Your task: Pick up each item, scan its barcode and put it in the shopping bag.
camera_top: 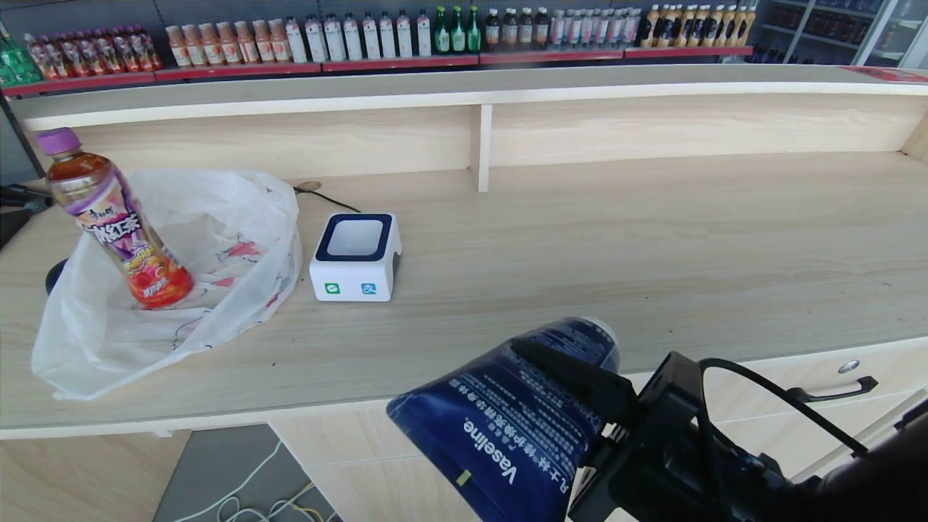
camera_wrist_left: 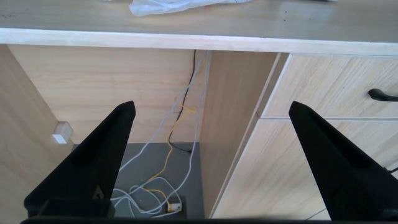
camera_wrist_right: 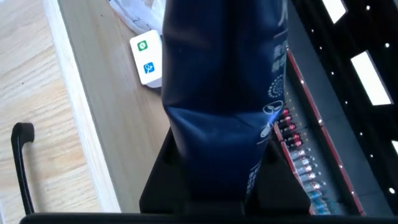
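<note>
The left pincer is held wide open, empty, in front of the worktop's front edge. A tea bottle is stood in the shopping bag at the left end. The barcode scanner beside it should be faced squarely by the barcode of the blue pouch, which is clamped in the right pincer off the front edge.

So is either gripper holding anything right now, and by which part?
Right gripper clamps the dark blue pouch across its body, near the cap end. Left gripper is open, empty.
</note>
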`<state>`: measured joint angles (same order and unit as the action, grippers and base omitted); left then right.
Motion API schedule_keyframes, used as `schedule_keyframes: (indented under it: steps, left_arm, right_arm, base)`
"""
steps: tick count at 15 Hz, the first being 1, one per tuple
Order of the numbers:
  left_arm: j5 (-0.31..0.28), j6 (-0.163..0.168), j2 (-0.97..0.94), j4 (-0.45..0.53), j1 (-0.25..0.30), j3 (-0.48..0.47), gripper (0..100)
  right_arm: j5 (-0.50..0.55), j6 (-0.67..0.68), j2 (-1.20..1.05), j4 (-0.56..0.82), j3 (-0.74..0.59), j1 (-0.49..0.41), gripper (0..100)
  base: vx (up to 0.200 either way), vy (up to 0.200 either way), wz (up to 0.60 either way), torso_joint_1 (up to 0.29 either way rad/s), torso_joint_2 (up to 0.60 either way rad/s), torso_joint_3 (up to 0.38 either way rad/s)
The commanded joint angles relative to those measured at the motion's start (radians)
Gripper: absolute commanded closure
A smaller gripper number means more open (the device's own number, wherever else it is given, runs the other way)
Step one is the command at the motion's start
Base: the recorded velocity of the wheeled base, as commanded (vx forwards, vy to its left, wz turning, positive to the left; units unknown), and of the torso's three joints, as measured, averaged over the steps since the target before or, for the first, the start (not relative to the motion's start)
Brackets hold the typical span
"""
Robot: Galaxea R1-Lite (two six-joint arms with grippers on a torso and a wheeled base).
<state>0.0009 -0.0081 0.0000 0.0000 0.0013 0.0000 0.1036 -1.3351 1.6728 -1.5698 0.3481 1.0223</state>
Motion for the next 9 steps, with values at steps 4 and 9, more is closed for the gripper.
schedule_keyframes:
  steps: [4,9]
  left_arm:
    - [-0.001,0.0,0.0,0.0,0.0,0.0,0]
    - [-0.001,-0.001,0.0,0.0,0.0,0.0,0]
  right_arm:
    - [-0.127,-0.138,-0.011,-0.001,0.051,-0.002,100]
    - [-0.182,-0.305,-0.038,-0.001,0.084,-0.005,100]
  base:
    - [0.0,0.0,0.0,0.0,0.0,0.0]
    - [0.0,0.0,0.0,0.0,0.0,0.0]
